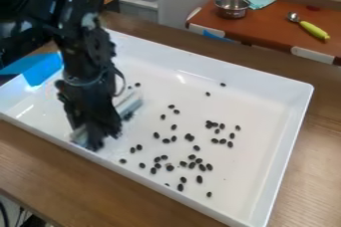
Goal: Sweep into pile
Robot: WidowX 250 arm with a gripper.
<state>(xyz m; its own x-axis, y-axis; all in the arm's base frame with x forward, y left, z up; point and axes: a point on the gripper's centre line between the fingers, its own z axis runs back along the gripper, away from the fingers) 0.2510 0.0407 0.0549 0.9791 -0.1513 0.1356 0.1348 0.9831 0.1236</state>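
Beans dot the table's white tray at five o'clock, gripper clamped on a pale bar at eight, pot behind at one.

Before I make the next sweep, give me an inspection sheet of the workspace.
Surface: white tray on a wooden table.
Job's things: dark beans scattered loosely, not yet one pile; pale sweeping tool at the gripper.
Clutter: blue piece at the tray's left end.
Gripper: low over the tray's left part.
Cables: dark cable at the lower-left corner.
Surroundings: second table with metal pot, teal cloth, green-handled spoon.
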